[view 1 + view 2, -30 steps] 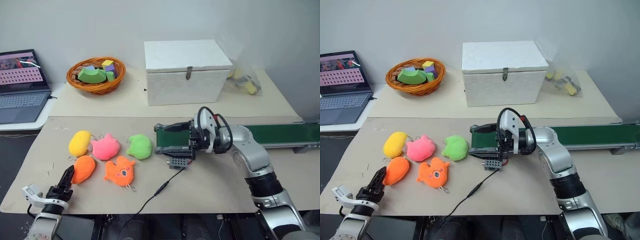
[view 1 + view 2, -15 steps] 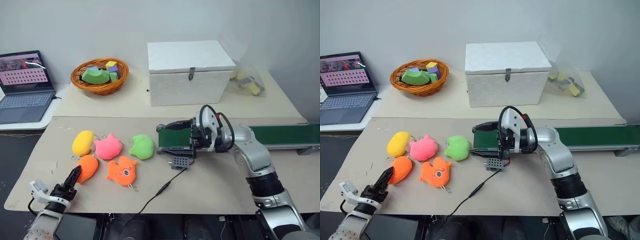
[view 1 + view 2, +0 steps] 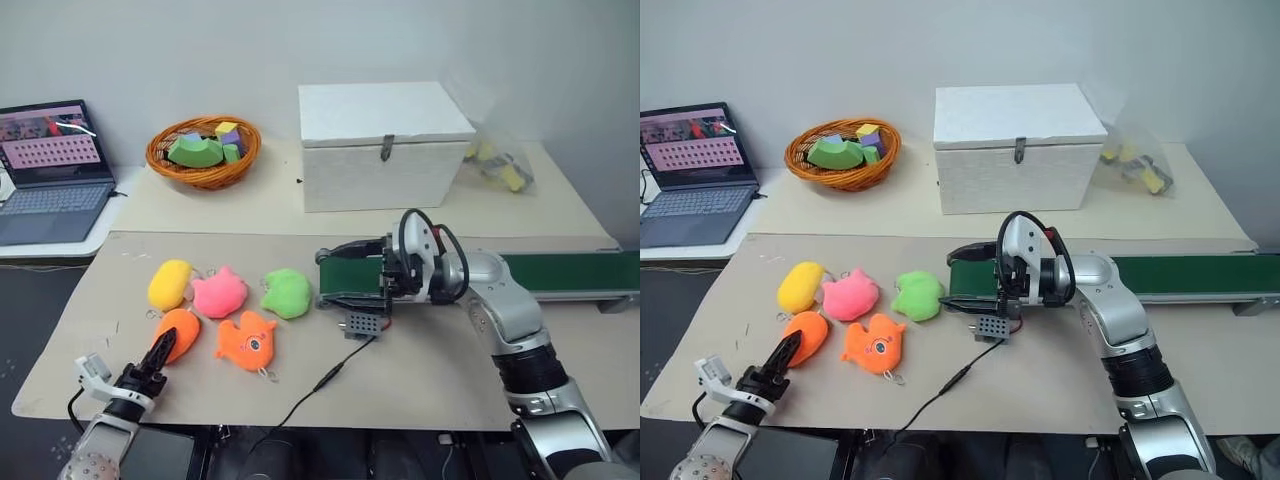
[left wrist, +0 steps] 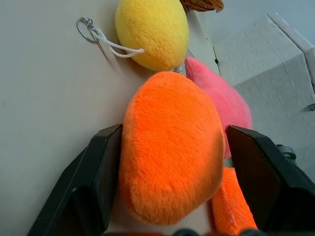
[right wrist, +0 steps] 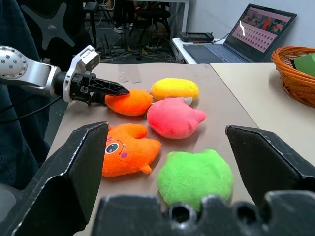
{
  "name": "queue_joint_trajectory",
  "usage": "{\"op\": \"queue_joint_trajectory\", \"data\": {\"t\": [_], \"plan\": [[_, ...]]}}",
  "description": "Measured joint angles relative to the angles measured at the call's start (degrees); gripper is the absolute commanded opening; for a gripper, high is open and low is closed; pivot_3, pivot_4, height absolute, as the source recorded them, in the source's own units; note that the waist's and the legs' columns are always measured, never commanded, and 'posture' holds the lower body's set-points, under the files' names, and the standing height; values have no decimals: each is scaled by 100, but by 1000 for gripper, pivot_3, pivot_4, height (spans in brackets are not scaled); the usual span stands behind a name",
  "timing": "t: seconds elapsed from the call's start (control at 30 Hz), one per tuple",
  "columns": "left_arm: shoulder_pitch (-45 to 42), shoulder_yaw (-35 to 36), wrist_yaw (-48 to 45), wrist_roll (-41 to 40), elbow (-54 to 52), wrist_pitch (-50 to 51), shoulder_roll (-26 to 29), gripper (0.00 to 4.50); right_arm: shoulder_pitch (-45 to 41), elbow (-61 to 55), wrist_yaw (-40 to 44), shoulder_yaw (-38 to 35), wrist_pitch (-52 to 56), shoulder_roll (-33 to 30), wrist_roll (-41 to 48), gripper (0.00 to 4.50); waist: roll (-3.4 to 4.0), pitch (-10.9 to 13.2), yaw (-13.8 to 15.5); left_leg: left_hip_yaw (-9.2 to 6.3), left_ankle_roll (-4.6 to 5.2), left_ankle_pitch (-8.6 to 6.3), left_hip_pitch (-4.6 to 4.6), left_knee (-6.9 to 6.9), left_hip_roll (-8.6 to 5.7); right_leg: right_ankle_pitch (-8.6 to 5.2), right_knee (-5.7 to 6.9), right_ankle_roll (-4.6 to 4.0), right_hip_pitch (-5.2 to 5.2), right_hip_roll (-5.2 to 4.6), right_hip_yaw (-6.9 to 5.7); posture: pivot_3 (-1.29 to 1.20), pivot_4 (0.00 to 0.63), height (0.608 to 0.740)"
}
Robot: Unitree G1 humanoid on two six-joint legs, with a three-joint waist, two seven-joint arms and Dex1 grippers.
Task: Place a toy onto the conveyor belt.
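The toy (image 3: 177,333), a smooth orange oval plush, lies on the tan mat at the front left. My left gripper (image 3: 160,351) is open and level, its fingers on either side of the toy's near end. In the left wrist view the toy (image 4: 170,147) sits between the two black fingers, with a gap on one side. The dark green conveyor belt (image 3: 560,270) runs along the right of the mat. My right gripper (image 3: 340,273) hovers open over the belt's left end, pointing left, with nothing in it. The right wrist view looks over at the toy (image 5: 129,102) and the left gripper (image 5: 118,91).
A yellow plush (image 3: 168,284), a pink plush (image 3: 218,293), a green plush (image 3: 287,293) and an orange fish plush (image 3: 245,340) crowd around the toy. The belt's grey perforated box (image 3: 362,324) trails a black cable. Behind stand a white box (image 3: 385,145), a basket (image 3: 203,150) and a laptop (image 3: 50,170).
My left gripper has crept forward and a little to the right, so its open fingers now straddle the toy's near end. The right arm has kept still.
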Motion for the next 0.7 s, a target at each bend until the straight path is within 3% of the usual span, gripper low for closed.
{"op": "queue_joint_trajectory", "data": {"t": [0.2, 0.3, 0.43, 0.57, 0.7], "plan": [[-3, 0, 0, 3, 1, 1, 0, 3510, 0, 0, -56, -71, -1, -1, -3, 4500, 0, 0, 2, 0, 0, 0, 0, 0, 0, -1, 0, 1, 1, 0, 0, 0, 150, 740], [-7, -7, 13, 17, 19, 15, -3, 2811, 0, 0, -85, -71, -1, -1, -8, 4500, 0, 0, 3, 0, 1, -1, -1, 0, 0, -1, 0, 1, 1, 0, 0, 0, 150, 740], [-10, -118, 19, 22, 50, 67, -111, 1290, 0, 15, -94, -71, -11, 0, -24, 4500, -3, 2, -7, 0, 2, -1, -3, -1, 1, -1, 0, 1, -1, 1, -1, 0, 150, 740], [-9, -164, -10, 19, -33, 93, -115, 63, 0, 57, -98, -71, -34, 1, -47, 4500, 4, 1, -11, 0, -1, 0, -1, -4, 3, -1, 3, 1, -1, 1, 0, 0, 150, 740], [6, -161, -4, 43, -59, 73, -117, 4, 0, 84, -98, -71, -59, 3, -60, 4500, 10, -2, -37, -4, -4, 2, 1, -6, 6, -1, 5, 1, -1, 6, -1, 0, 150, 740]]}}
